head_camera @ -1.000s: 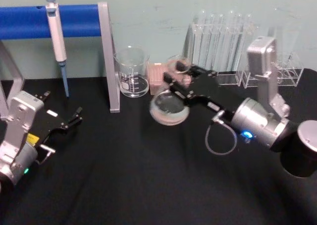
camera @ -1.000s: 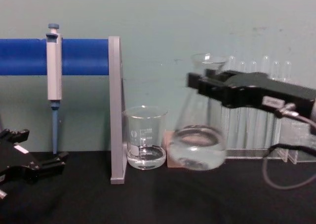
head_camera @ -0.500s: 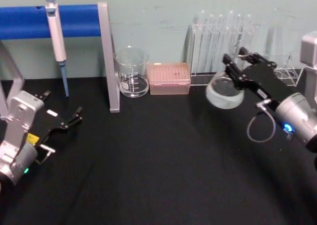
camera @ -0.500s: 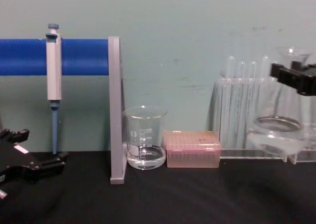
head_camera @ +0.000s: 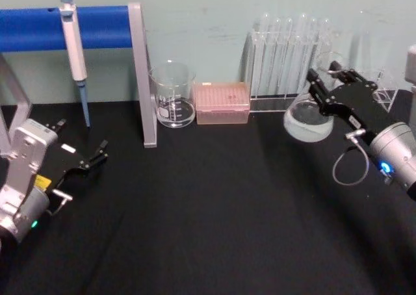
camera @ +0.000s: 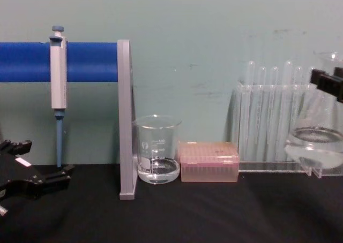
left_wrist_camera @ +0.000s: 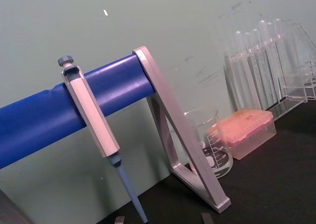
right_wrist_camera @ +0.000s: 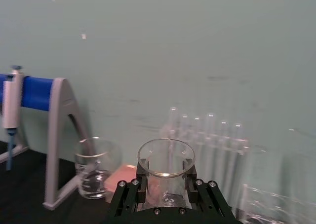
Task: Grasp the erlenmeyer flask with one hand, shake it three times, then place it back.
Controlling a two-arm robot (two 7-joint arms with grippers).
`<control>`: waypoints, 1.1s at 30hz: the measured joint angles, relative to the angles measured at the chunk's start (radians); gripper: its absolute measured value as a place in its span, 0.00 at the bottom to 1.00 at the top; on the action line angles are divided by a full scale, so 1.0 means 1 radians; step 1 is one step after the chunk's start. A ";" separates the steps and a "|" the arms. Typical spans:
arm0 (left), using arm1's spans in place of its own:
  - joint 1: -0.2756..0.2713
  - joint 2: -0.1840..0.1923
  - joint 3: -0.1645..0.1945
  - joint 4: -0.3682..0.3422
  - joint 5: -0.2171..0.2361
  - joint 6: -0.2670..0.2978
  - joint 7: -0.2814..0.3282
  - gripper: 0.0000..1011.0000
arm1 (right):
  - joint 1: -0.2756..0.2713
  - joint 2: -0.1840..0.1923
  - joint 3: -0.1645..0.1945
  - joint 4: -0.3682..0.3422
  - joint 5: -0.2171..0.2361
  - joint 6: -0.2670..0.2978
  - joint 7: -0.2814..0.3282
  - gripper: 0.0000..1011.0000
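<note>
The erlenmeyer flask (head_camera: 307, 122) is a clear conical glass with a little liquid, held clear of the black table at the right, in front of the test tubes. My right gripper (head_camera: 323, 87) is shut on its neck; the right wrist view shows the flared rim (right_wrist_camera: 166, 159) between the black fingers (right_wrist_camera: 139, 183). From the chest, the flask (camera: 318, 142) hangs at the right edge with the gripper (camera: 327, 84) on its neck. My left gripper (head_camera: 91, 158) rests open and idle at the near left, also visible low in the chest view (camera: 37, 180).
Along the back wall stand a glass beaker (head_camera: 173, 102), a pink tip box (head_camera: 222, 102) and a rack of test tubes (head_camera: 286, 51). A pipette (head_camera: 73, 41) hangs on the blue bar of a grey stand (head_camera: 144, 80). A second clear rack (head_camera: 380, 95) sits far right.
The right gripper swung the flask from in front of the pink box far to the right, then a little further right and lower. The left arm stayed still.
</note>
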 joint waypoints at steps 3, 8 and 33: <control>0.000 0.000 0.000 0.000 0.000 0.000 0.000 0.99 | 0.012 -0.008 -0.011 0.007 -0.001 0.005 0.030 0.45; 0.000 0.000 0.000 0.000 0.000 0.000 0.000 0.99 | 0.038 -0.022 -0.039 0.024 0.000 0.012 0.090 0.45; 0.000 0.000 0.000 0.000 0.000 0.000 0.000 0.99 | 0.171 -0.024 -0.241 0.099 0.080 0.001 0.330 0.45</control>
